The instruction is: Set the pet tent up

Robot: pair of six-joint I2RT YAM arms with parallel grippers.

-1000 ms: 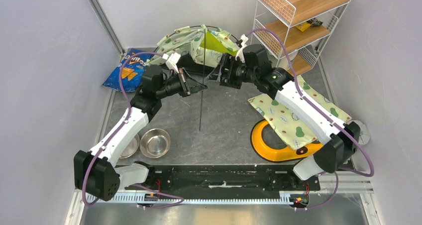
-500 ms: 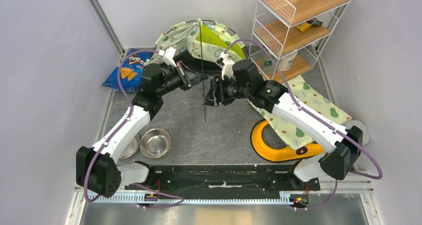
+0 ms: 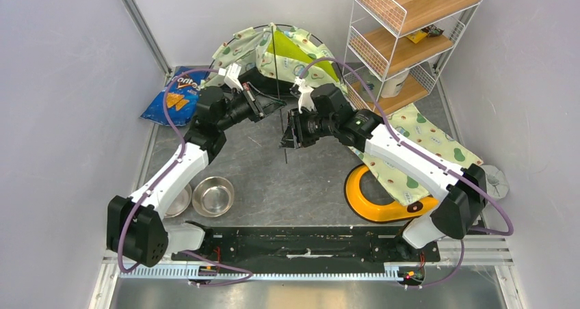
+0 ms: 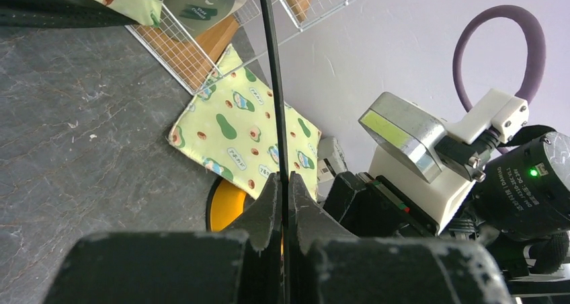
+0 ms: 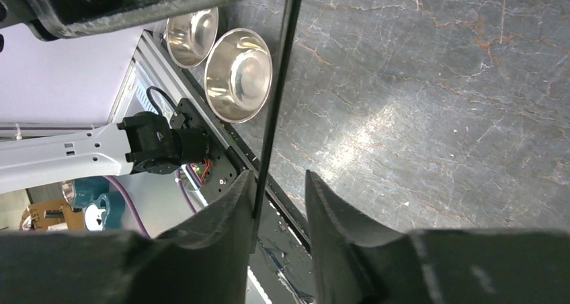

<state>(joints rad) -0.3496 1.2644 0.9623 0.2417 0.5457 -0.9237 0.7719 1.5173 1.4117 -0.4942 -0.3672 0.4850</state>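
The pet tent (image 3: 295, 48), pale green with avocado print and lime lining, lies half collapsed at the back of the table. A thin black pole (image 3: 279, 83) runs from the tent's top toward the near side. My left gripper (image 3: 272, 105) is shut on this pole; in the left wrist view its fingers (image 4: 269, 203) pinch the pole (image 4: 271, 82). My right gripper (image 3: 286, 135) is just below the left one. In the right wrist view it (image 5: 279, 183) is open, with the pole (image 5: 275, 95) between the jaws, against the left finger.
The matching flat mat (image 3: 417, 152) lies at the right over a yellow dish (image 3: 373, 201). Two steel bowls (image 3: 213, 195) sit near the left arm's base. A blue chips bag (image 3: 174, 97) lies at the back left. A wire shelf (image 3: 410, 29) stands at the back right.
My right gripper has moved left and nearer, from the tent to the pole below my left gripper. The pole's free end has moved farther from me and the tent has shifted.
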